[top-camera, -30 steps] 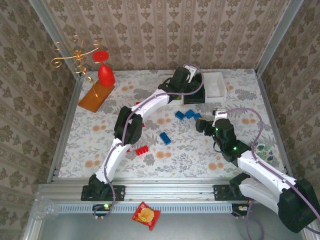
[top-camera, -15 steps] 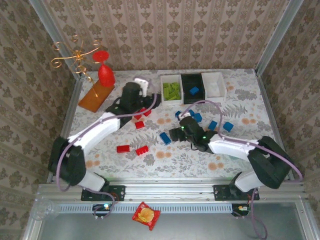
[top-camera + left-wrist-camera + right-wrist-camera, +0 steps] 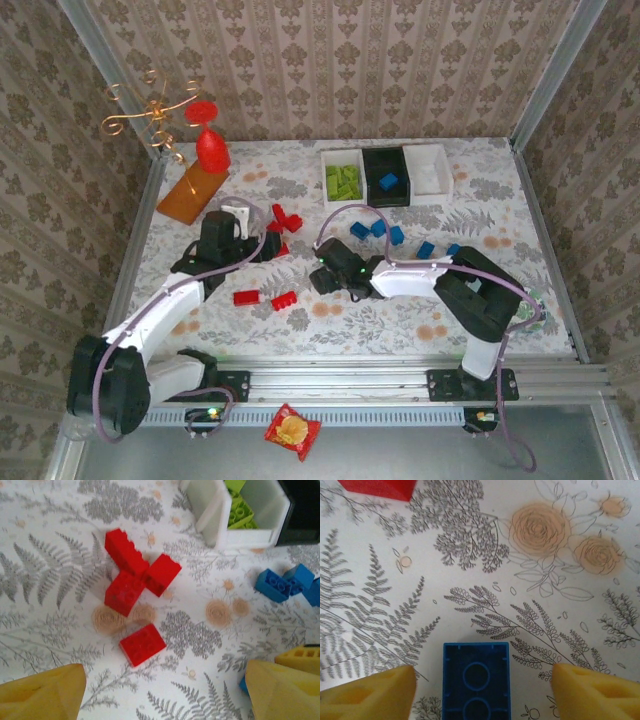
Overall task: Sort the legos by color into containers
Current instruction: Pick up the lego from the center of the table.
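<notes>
My left gripper (image 3: 165,697) hangs open over the cloth, just short of a single red lego (image 3: 142,644). Behind that lego lies a cluster of three red legos (image 3: 134,572). In the top view the left gripper (image 3: 266,244) sits left of centre. My right gripper (image 3: 482,692) is open, its fingers (image 3: 367,692) on either side of an upside-down blue lego (image 3: 476,680) with gaps on both sides. The containers stand in a row at the back: a white one (image 3: 343,182) with green legos, a black one (image 3: 385,180) with a blue lego, and a white one (image 3: 428,170).
Two more red legos (image 3: 246,297) lie near the front left. Several blue legos (image 3: 378,228) are scattered right of centre. An orange wedge (image 3: 190,192) and a red cone figure (image 3: 210,148) stand at the back left. A snack packet (image 3: 292,430) lies off the table in front.
The left arm swung back from the containers to the red legos and its jaws opened wider. The right arm reached left across the table to the blue lego and its jaws narrowed.
</notes>
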`<state>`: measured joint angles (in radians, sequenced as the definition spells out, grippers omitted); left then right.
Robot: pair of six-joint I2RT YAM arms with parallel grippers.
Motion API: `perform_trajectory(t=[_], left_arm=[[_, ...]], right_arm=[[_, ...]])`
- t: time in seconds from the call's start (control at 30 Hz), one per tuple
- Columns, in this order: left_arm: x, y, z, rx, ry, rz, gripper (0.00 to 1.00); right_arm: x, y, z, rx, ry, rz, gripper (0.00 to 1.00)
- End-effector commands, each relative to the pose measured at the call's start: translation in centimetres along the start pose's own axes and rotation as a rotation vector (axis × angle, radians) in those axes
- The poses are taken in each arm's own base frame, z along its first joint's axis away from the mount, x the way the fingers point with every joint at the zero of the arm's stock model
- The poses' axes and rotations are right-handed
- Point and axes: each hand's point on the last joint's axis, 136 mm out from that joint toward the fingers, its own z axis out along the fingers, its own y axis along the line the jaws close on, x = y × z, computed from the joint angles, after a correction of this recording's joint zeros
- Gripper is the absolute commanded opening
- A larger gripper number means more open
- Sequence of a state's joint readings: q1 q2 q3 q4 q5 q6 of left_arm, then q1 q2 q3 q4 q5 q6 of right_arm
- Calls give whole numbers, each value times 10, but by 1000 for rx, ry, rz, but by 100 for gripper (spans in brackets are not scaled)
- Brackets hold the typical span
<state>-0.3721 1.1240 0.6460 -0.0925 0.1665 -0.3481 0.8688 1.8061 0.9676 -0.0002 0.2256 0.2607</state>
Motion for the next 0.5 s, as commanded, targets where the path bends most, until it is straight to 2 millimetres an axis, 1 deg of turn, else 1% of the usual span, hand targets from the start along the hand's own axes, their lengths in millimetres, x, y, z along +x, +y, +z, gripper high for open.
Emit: perform_trajectory(t=[0.0,0.07,0.13,0.23,0.33,0.4,0.47], left_arm=[[12,-5,-2,49,28,-36,85],[11,-5,-1,51,26,-42,85],[11,-5,0,49,24,-42,85],[11,-4,0,48,20,-47,86],[11,-7,0,64,12,-58,86],[8,-13,0,96,2,-68,86],[4,-22,-1,143,-14,-76,86]], right_arm=[[5,-4,8,28,45,-24,63],[7,-3,11,30,58,-28,55],[8,-3,11,28,59,-28,50],[2,-6,5,39,40,-23,42],[-15,-11,-13,35,-16,-5,37],[-30,-23,-27,36,-60,27,36],[-48,-43,-41,38,-121,84,36]])
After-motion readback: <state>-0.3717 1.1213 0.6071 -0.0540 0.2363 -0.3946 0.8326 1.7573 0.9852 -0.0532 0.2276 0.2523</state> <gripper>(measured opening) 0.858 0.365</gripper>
